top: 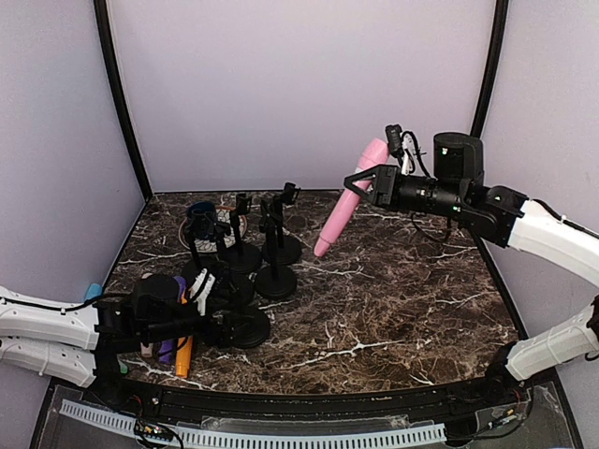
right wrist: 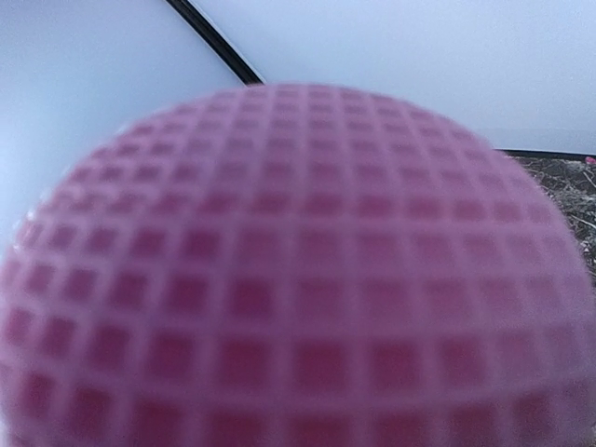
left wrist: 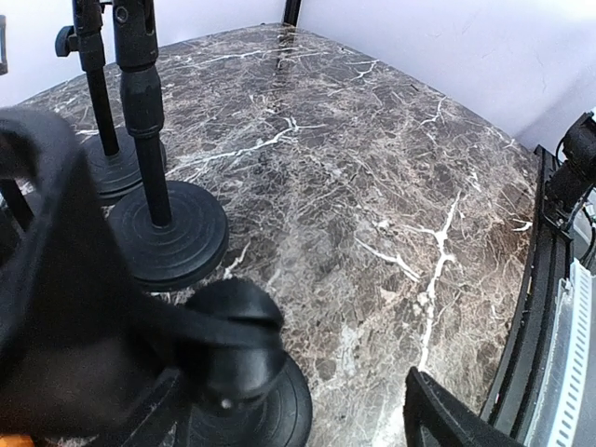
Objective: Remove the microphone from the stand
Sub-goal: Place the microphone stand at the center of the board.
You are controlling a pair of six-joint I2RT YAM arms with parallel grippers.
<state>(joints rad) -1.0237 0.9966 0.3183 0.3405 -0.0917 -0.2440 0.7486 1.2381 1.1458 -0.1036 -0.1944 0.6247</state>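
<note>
Clamps pink mesh-headed microphone (top: pixel 339 213) in right gripper (top: pixel 360 182), tilted head-up above brown marble tabletop (top: pixel 402 290), apart from black round-based stands (top: pixel 276 279), left gripper (top: pixel 211 318) spread wide beside them.

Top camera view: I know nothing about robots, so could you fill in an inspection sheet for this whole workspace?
Surface: dark marble-patterned table.
Job's things: pink microphone held in the air, off the stands; black stands grouped at left.
Clutter: purple item and orange item lying by the left arm; dark blue item among the rear stands.
Claws: right claw shut on the pink microphone; left claw open, low beside a stand base.
Cables: black cables looped at the right arm's wrist.
Surroundings: plain pale walls, black frame posts.
</note>
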